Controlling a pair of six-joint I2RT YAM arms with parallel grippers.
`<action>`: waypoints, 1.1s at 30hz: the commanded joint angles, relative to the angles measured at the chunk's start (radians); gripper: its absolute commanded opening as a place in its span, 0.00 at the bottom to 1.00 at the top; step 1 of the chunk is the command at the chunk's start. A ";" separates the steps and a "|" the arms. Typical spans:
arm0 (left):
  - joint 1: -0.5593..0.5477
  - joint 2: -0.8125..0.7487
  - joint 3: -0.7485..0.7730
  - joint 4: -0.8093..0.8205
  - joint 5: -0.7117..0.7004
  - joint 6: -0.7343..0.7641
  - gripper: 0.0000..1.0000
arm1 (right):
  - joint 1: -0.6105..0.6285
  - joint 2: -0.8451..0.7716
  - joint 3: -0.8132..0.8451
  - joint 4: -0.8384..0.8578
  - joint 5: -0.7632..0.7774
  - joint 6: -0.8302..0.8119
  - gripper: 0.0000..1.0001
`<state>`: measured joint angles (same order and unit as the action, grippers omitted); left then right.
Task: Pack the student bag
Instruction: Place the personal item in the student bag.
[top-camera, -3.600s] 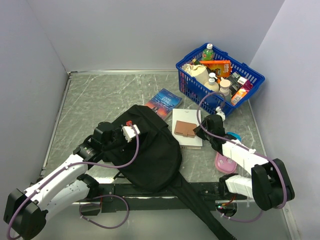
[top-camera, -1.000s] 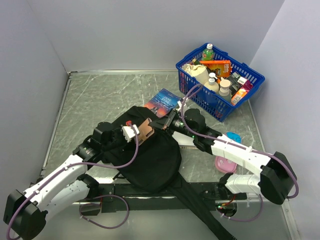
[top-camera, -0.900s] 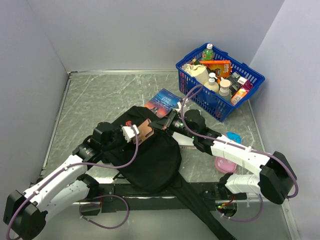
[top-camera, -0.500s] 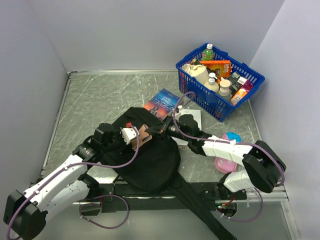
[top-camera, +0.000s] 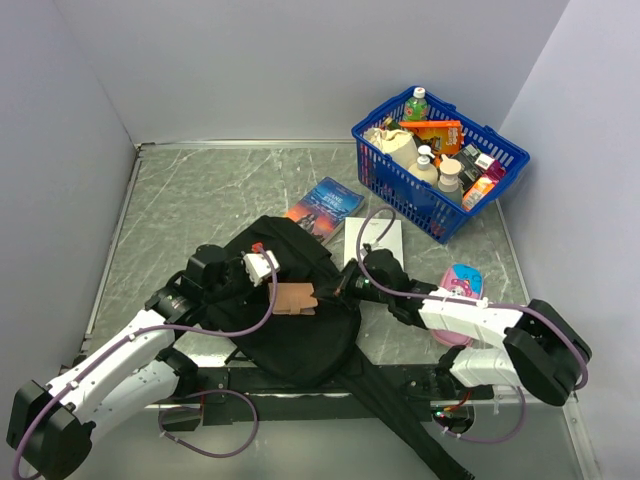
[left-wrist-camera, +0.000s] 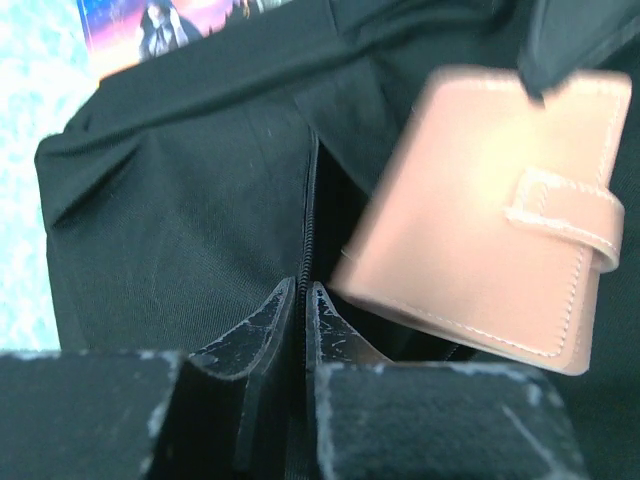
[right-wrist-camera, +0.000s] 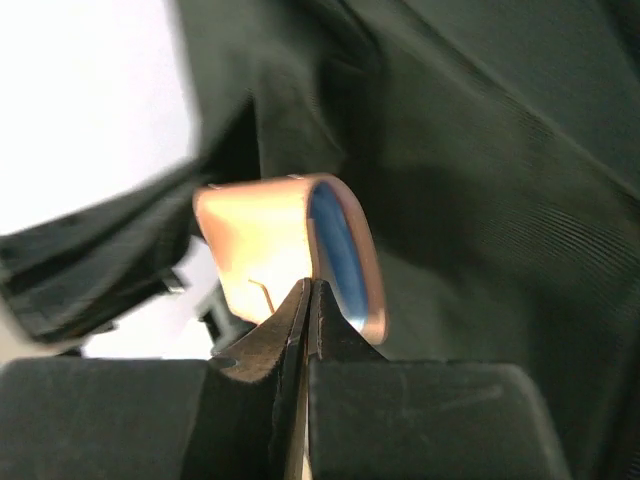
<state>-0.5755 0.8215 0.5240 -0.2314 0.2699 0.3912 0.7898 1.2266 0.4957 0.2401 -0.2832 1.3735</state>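
Note:
The student bag (top-camera: 300, 335), a soft black backpack, lies at the table's middle front with its straps trailing toward the near edge. My left gripper (top-camera: 258, 268) is shut on the fabric beside the zipper (left-wrist-camera: 309, 210), its jaws pinched together in the left wrist view. A tan leather wallet with a snap strap (top-camera: 295, 298) hangs over the bag's opening. My right gripper (top-camera: 332, 295) is shut on one of the wallet's covers (right-wrist-camera: 262, 245). In the left wrist view the wallet (left-wrist-camera: 490, 220) sits just right of the zipper.
A blue mesh basket (top-camera: 395, 185) full of bottles and packets stands at the back right. A blue book (top-camera: 325, 205) and a white pad (top-camera: 380, 240) lie behind the bag. A pink case (top-camera: 455, 305) lies to the right, under the right arm.
My right gripper has carried the wallet from beside the left gripper down toward the near side, over the bag's opening. The left gripper has kept its hold in place.

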 joint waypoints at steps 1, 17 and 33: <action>-0.009 -0.013 0.060 0.116 0.068 -0.035 0.12 | 0.019 0.026 -0.002 0.011 -0.039 -0.001 0.00; -0.009 -0.010 0.067 0.075 0.098 0.005 0.13 | -0.009 0.001 0.216 -0.192 0.055 -0.132 0.00; -0.011 -0.016 0.080 0.090 0.115 -0.032 0.14 | 0.034 0.221 0.313 -0.124 0.059 -0.091 0.00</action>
<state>-0.5766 0.8219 0.5411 -0.2058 0.3321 0.3775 0.7944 1.3689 0.7650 0.0597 -0.2268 1.2442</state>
